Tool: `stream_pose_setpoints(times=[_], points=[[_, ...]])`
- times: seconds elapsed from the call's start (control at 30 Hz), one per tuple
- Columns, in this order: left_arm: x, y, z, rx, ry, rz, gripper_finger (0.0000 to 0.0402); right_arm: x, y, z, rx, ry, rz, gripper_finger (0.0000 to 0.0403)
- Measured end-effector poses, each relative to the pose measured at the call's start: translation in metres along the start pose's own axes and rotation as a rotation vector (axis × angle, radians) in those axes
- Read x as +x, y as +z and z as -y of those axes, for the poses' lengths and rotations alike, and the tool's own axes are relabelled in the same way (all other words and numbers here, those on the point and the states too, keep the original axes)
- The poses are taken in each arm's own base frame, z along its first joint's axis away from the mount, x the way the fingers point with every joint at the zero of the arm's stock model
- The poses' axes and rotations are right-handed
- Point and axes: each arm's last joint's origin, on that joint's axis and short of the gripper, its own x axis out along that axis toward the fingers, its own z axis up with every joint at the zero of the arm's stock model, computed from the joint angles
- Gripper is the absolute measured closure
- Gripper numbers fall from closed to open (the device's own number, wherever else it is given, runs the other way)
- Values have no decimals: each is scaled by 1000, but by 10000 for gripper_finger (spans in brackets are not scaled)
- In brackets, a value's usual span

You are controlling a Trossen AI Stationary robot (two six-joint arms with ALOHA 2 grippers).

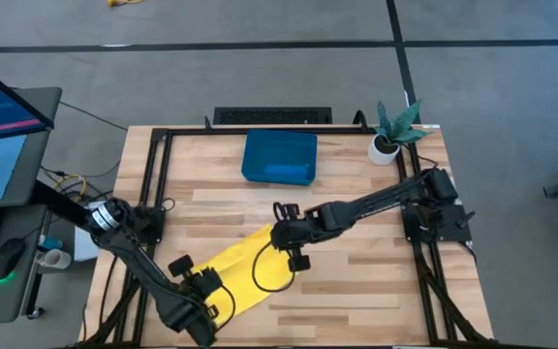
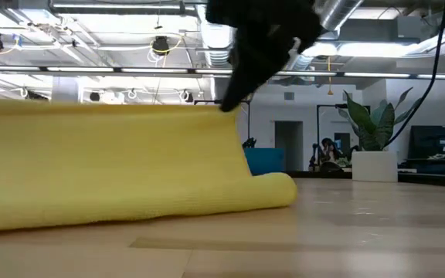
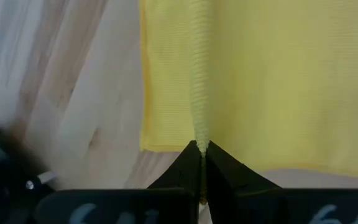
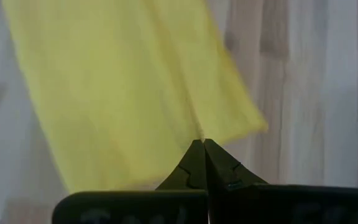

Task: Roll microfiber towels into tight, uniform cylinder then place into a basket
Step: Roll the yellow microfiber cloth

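Both grippers, the left (image 3: 202, 152) and the right (image 4: 202, 144), are pinched tight on one edge of the yellow towel (image 1: 245, 262), well in front of the basket (image 1: 279, 157), lifting it, likely to fold or roll it.

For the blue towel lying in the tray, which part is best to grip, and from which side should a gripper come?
Judging from the high view, the blue towel lies low along the near wall of the basket, so a gripper should probably come straight down from above and pinch its exposed upper surface. The low walls would block a sideways approach. Both grippers are now shut on the yellow towel.
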Motion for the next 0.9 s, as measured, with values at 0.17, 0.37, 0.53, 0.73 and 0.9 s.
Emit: stream_pose_setpoints(times=[0.17,0.37,0.53,0.73,0.9], points=[[15,3,-6,-14,46,-46,401,18,-2,12,29,-15,-16,401],[29,8,-8,-4,46,-84,401,34,-5,22,55,-22,-40,401],[37,13,-8,1,28,-108,401,45,-9,29,83,-29,-69,401],[37,16,-10,-4,35,-115,401,48,-10,28,86,-29,-70,401],[38,19,-10,2,32,-119,401,48,-10,29,95,-33,-71,401]])
